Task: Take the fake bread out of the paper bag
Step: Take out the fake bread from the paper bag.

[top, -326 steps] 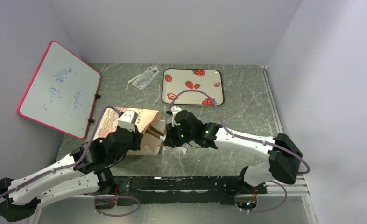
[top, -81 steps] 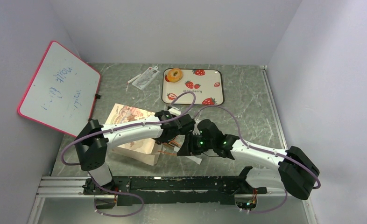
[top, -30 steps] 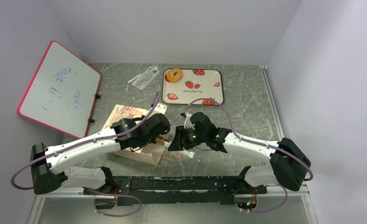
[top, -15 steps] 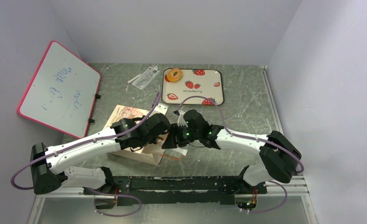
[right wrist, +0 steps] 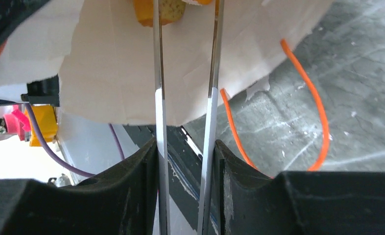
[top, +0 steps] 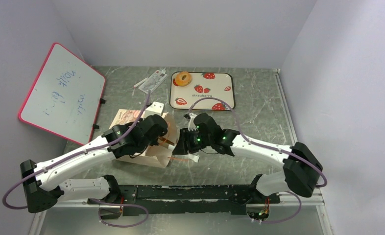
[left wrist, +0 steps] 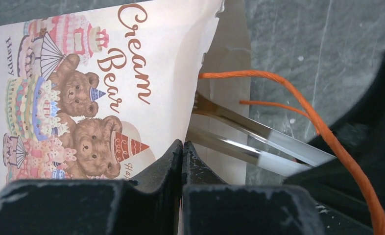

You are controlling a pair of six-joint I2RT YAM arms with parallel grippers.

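Nearest, left gripper (left wrist: 181, 156): pressed together on the mouth edge of the paper bag (left wrist: 83, 73).
Right gripper (right wrist: 185, 19): its thin blades are pushed into the bag's mouth and held apart; whether anything is gripped cannot be told.
Fake bread (right wrist: 158, 12): a golden piece is seen inside the bag, at the blade tips.
Handle (right wrist: 318, 107): an orange loop is draped on the table (top: 259, 112) outside the bag's mouth.
Tray (top: 215, 83): set beyond the bag; a bread ring (top: 183, 78) is laid on its far-left corner.
Whiteboard (top: 60, 93): propped left of the bag.

Found fake bread (right wrist: 158, 11) at paper bag (right wrist: 117, 73) cut off by right wrist view's top edge; right hand's tong tips likewise. Cannot confirm contact.
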